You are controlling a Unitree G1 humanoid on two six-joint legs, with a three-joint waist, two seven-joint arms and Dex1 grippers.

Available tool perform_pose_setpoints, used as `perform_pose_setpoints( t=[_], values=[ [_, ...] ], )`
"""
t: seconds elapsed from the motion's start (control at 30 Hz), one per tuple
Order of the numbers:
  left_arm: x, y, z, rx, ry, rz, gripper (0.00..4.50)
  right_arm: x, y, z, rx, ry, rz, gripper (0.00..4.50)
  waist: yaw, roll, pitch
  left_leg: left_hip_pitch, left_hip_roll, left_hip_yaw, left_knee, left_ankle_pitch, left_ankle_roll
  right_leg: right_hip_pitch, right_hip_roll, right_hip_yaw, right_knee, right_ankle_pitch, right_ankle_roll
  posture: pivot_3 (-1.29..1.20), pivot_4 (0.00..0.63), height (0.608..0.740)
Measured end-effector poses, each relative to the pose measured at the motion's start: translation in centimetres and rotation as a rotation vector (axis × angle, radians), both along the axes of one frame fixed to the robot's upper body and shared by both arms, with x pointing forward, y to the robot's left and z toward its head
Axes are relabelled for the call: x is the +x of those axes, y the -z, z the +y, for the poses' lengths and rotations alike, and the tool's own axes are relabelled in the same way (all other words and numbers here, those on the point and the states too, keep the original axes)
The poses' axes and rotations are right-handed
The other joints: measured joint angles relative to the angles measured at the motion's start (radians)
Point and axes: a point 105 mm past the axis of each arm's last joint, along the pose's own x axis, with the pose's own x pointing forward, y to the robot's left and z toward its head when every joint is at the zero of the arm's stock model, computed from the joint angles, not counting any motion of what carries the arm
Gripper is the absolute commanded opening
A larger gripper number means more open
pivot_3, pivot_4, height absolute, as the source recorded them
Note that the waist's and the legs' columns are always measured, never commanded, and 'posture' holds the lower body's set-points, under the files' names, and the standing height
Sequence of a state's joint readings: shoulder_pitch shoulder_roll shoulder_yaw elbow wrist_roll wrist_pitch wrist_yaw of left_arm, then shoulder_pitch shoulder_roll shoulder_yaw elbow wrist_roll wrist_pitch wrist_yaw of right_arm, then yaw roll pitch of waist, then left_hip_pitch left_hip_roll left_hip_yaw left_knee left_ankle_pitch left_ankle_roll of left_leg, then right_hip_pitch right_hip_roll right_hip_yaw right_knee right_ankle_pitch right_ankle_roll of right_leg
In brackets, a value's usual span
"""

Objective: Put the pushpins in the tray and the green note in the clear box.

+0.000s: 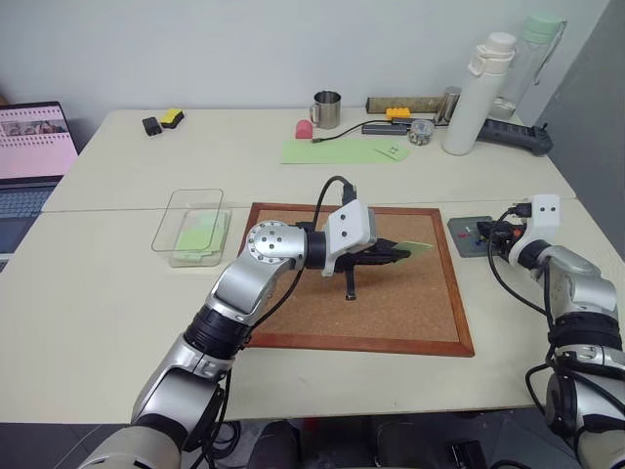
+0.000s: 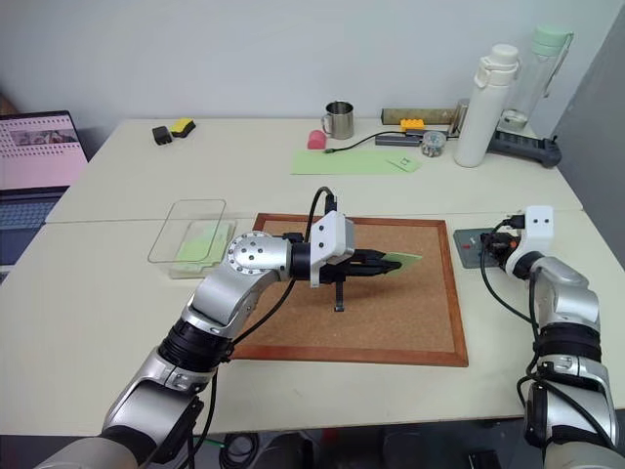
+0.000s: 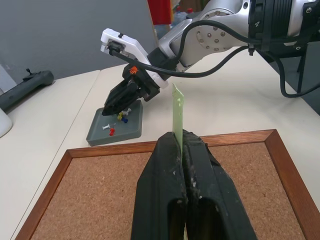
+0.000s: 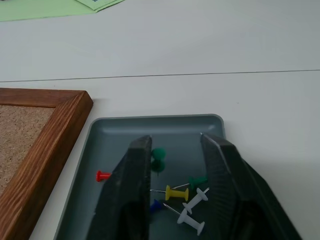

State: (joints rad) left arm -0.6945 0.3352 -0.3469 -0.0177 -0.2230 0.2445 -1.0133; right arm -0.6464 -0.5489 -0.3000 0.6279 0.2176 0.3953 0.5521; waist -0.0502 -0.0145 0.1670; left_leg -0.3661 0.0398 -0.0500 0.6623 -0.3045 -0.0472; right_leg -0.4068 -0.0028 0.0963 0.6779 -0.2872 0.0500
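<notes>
My left gripper [image 1: 402, 252] is shut on the green note [image 1: 418, 247], holding it edge-on above the cork board; the note [image 3: 177, 112] sticks out past the closed fingertips. At the board's right side lies the small dark grey tray [image 1: 467, 234]. My right gripper [image 4: 175, 142] hangs low over the tray [image 4: 155, 120], open, with nothing between its fingers. Several pushpins lie in the tray: a red one [image 4: 102, 176], a green one [image 4: 159, 152], a yellow one [image 4: 176, 192] and white ones. The clear box [image 1: 190, 227] stands left of the board with light green paper inside.
The wood-framed cork board [image 1: 391, 308] takes up the middle of the table. At the back lie a long green sheet [image 1: 337, 151], a metal mug [image 1: 326, 109], a small glass jar [image 1: 421, 131], a white bottle [image 1: 479, 93] and a power strip [image 1: 518, 137]. A laptop [image 1: 29, 147] stands far left.
</notes>
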Motion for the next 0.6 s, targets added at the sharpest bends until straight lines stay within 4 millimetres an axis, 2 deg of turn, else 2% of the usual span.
perform_pose_setpoints(
  t=[0.2, 0.37, 0.43, 0.47, 0.6],
  values=[
    [0.2, 0.1, 0.3, -0.006, -0.032, 0.016, 0.0, 0.1, -0.9, -0.5, -0.021, -0.007, -0.018, 1.78, 0.0, 0.0, 0.0, 0.0, 0.0, 0.0, 0.0, 0.0, 0.0, 0.0, 0.0, 0.0, 0.0, 0.0, 0.0, 0.0, 0.15, 0.74],
    [1.1, -0.9, 1.1, -0.043, -0.087, 0.019, 0.0, -0.1, -2.2, -0.5, -0.065, -0.034, -0.067, 1.78, 0.0, 0.0, 0.0, 0.0, 0.0, 0.0, 0.0, 0.0, 0.0, 0.0, 0.0, 0.0, 0.0, 0.0, 0.0, 0.0, 0.15, 0.74],
    [1.8, -1.6, 1.7, -0.066, -0.126, 0.018, 0.0, -0.6, -3.4, 0.4, -0.12, -0.104, -0.126, 1.78, 0.0, 0.0, 0.0, 0.0, 0.0, 0.0, 0.0, 0.0, 0.0, 0.0, 0.0, -0.001, 0.0, 0.0, 0.0, 0.0, 0.15, 0.74],
    [2.7, -2.4, 2.8, -0.093, -0.184, 0.025, 0.0, -1.3, -4.8, 1.8, -0.162, -0.19, -0.19, 1.78, 0.0, 0.0, 0.0, 0.0, 0.0, -0.001, 0.0, 0.0, 0.0, 0.0, 0.0, -0.001, 0.0, 0.0, 0.0, 0.0, 0.15, 0.74],
    [5.1, -4.0, 6.8, -0.169, -0.392, 0.045, 0.0, -3.9, -7.6, 6.2, -0.203, -0.415, -0.324, 1.78, -0.004, 0.001, 0.0, 0.0, 0.002, -0.002, 0.0, 0.0, 0.0, 0.0, 0.002, -0.002, 0.001, 0.0, 0.0, 0.0, 0.15, 0.74]
  ],
)
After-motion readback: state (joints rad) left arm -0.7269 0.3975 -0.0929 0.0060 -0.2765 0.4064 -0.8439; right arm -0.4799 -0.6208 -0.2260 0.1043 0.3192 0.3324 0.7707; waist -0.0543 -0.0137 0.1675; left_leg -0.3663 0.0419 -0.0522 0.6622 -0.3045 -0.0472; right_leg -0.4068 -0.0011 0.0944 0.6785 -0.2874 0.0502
